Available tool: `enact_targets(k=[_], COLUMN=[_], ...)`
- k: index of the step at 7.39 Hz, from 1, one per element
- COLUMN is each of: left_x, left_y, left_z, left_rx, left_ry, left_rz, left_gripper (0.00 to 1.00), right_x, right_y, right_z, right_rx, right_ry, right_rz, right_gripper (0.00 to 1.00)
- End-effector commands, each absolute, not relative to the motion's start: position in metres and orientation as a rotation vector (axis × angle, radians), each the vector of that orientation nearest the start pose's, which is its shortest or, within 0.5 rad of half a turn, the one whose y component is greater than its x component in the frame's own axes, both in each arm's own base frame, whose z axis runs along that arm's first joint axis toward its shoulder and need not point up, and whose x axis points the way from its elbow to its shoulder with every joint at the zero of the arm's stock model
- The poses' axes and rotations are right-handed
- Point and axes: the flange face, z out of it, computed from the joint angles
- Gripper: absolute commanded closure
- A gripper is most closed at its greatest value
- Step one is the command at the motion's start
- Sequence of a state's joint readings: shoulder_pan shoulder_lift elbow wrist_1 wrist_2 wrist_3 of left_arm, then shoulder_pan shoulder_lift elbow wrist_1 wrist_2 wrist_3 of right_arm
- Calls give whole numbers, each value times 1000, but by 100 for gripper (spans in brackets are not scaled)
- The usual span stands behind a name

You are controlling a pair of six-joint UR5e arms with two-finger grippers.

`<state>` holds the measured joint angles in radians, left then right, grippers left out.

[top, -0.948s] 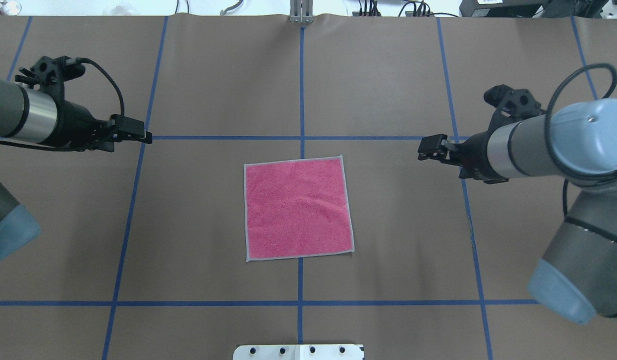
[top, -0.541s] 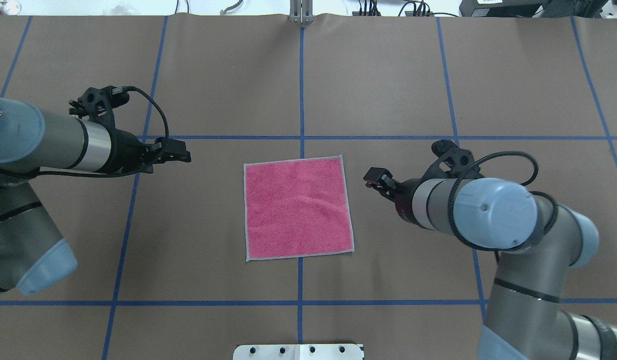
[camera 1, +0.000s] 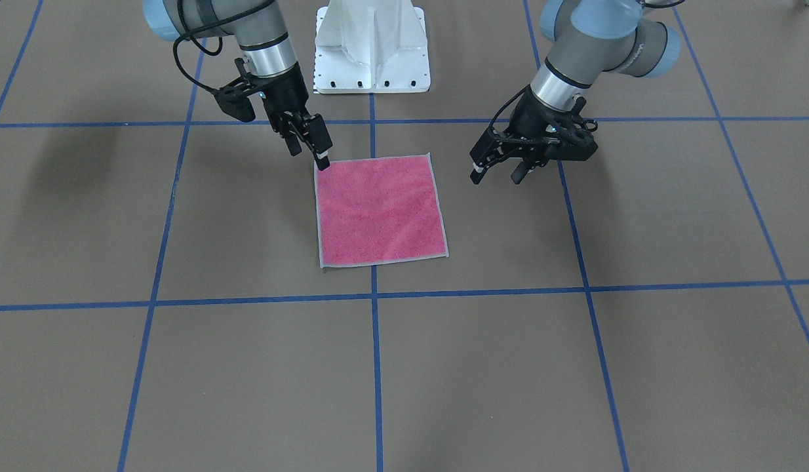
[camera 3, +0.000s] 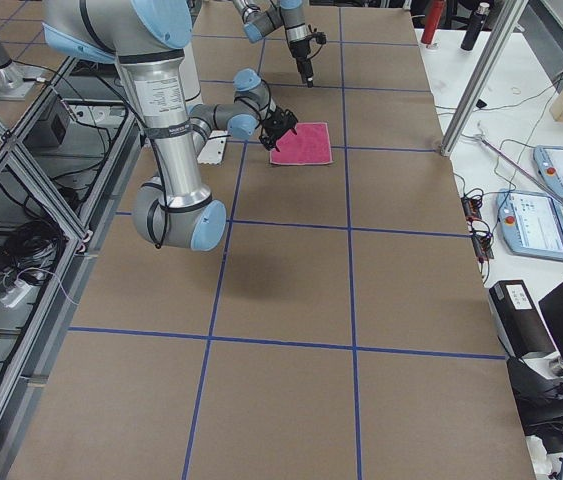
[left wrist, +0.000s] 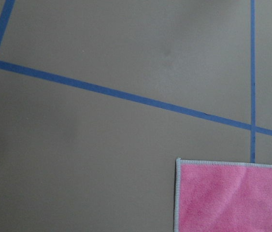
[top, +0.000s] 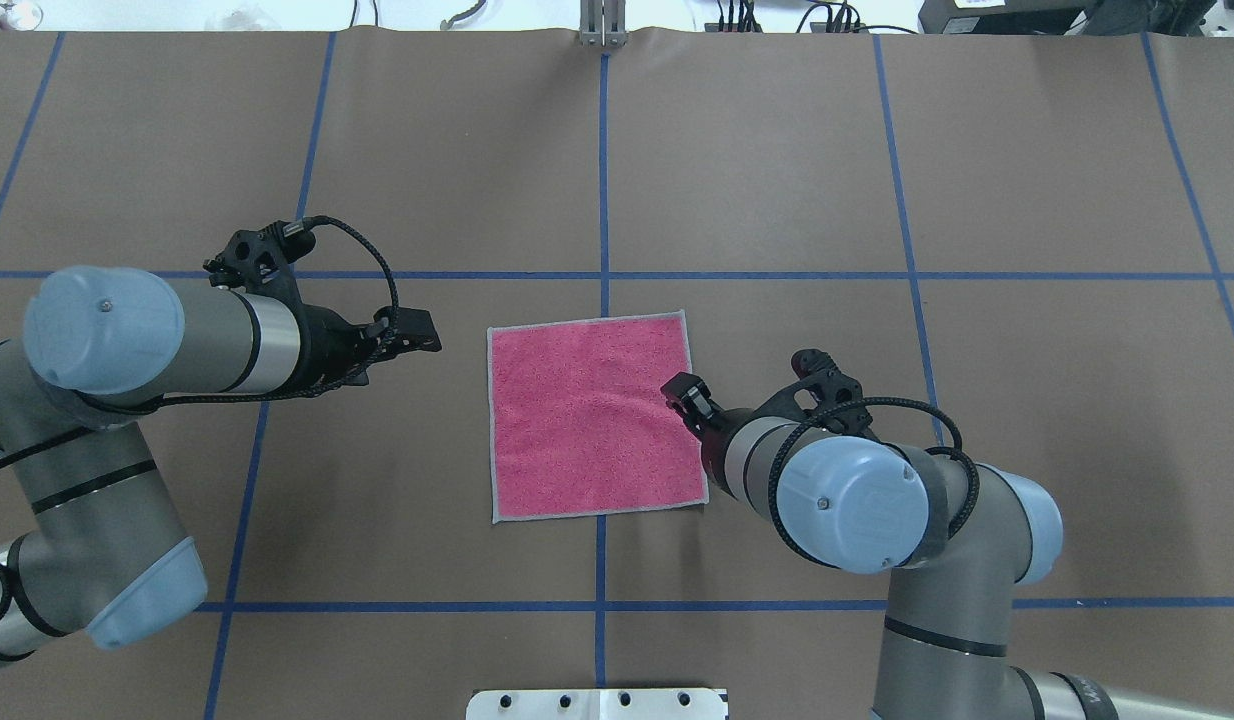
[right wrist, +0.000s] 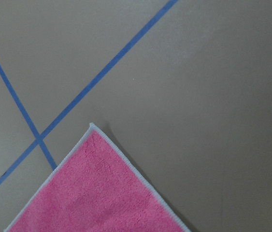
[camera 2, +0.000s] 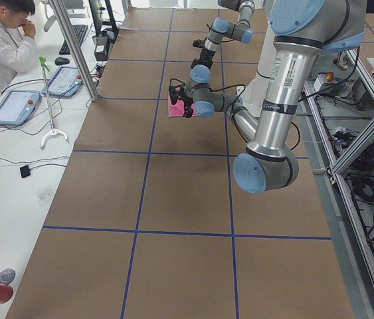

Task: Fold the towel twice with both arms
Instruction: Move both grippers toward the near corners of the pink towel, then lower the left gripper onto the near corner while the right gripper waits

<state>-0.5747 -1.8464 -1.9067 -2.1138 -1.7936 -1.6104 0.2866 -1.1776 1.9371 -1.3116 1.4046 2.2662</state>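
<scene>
Brown-covered table (top: pixel 777 150) with a blue tape grid (top: pixel 604 180), and a person (camera 2: pixel 0 36) seated at the bench past its far edge. The towel (top: pixel 592 415) lies flat, pink side up, mid-table across the centre line, with wide brown surface all round it. We see the right gripper (camera 1: pixel 309 157) angled down, fingers apart, at the towel's right edge. The left gripper (camera 1: pixel 496 172), spread too, hangs left of the towel, not touching.
</scene>
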Motion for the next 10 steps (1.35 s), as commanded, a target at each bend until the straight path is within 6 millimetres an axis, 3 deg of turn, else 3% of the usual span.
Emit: enact_targets(k=[1, 6, 10], left_x=[420, 420, 420], left_y=[-397, -396, -396], left_z=[293, 295, 297], left_rx=[107, 105, 105], left_ry=[1172, 1169, 1164], left_rz=[-430, -429, -429], left_gripper=[1, 1, 1], right_x=[-545, -558, -561], right_y=[-296, -279, -275], right_z=[273, 287, 295], right_rx=[-75, -72, -55], right_ry=[-1016, -973, -918], right_rz=[982, 940, 929], right_gripper=[21, 37, 37])
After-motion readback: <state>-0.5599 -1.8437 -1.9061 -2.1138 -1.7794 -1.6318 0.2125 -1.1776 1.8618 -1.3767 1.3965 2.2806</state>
